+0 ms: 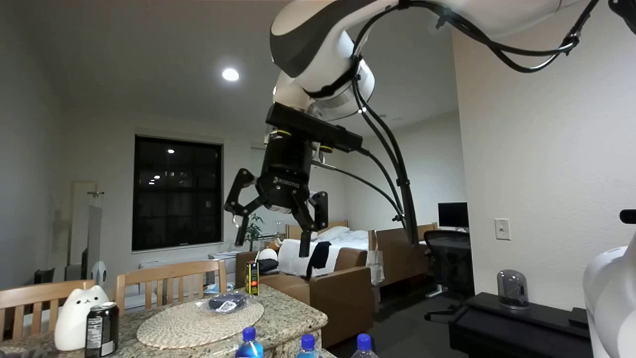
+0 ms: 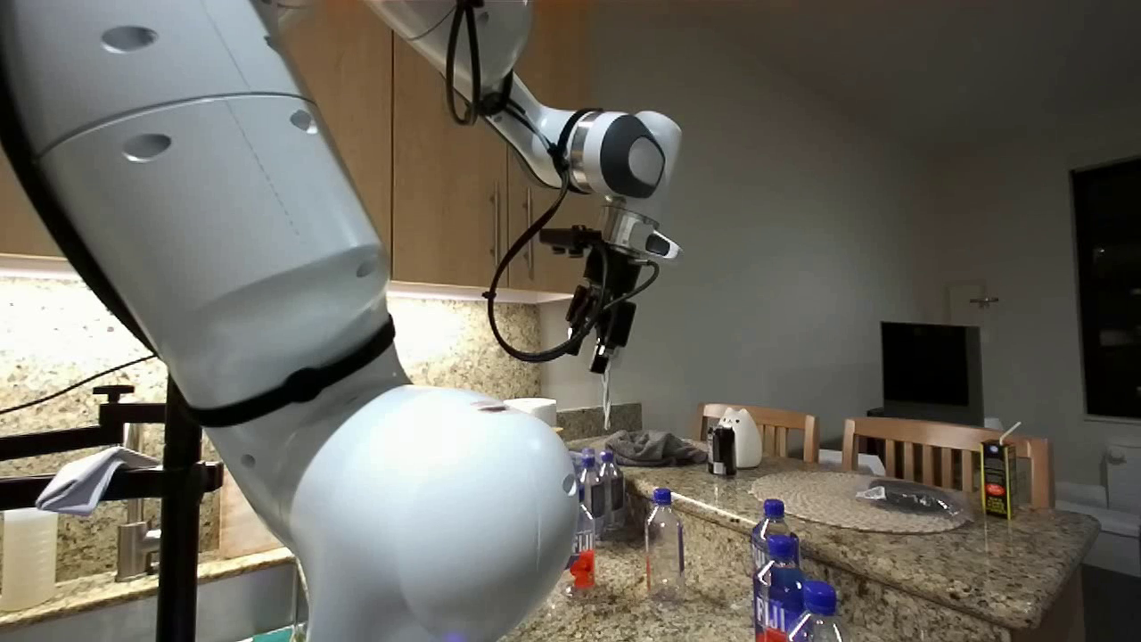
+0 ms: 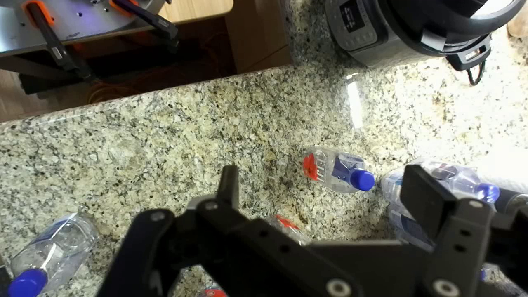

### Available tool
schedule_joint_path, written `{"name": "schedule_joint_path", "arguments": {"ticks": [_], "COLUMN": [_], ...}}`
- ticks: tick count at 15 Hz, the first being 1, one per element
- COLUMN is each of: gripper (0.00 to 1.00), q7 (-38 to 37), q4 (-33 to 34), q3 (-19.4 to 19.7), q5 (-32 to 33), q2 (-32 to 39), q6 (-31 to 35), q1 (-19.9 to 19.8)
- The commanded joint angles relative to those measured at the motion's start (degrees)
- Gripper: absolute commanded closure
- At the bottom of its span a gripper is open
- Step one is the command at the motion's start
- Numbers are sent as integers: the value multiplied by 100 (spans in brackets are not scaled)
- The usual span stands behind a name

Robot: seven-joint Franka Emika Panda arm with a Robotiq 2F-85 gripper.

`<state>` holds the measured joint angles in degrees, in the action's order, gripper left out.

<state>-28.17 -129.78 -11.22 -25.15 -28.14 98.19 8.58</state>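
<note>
My gripper (image 1: 273, 244) hangs in the air with its fingers spread wide and nothing between them; the wrist view shows the same. Far below, between the fingers (image 3: 427, 198) as the wrist camera sees it, a transparent bottle (image 3: 324, 169) with a blue cap and red label mark stands on the granite counter (image 3: 173, 136). More bottles are partly hidden behind the fingers. Another bottle (image 3: 62, 251) is at lower left. In an exterior view several blue-capped bottles (image 2: 664, 548) stand on the lower counter, well beneath the gripper (image 2: 586, 355). No bottle is touched.
A pressure cooker (image 3: 363, 37) occupies the counter's corner. On the raised counter are a woven placemat (image 1: 174, 328) bearing a plastic package (image 1: 227, 302), a black can (image 1: 102, 330), a white cat figure (image 1: 79, 318), a carton (image 1: 252, 278) and a grey cloth (image 2: 655, 448).
</note>
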Motion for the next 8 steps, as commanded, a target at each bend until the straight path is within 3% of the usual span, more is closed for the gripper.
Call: {"name": "schedule_joint_path", "arguments": {"ticks": [1,8], "gripper": [0,0], "q7": [92,819], "q4": [81,173], "q3": [-89,-6], "q5": [185,1359], "q2": [30,277], "q6": [-42,344], "q1": [-124,-234]}}
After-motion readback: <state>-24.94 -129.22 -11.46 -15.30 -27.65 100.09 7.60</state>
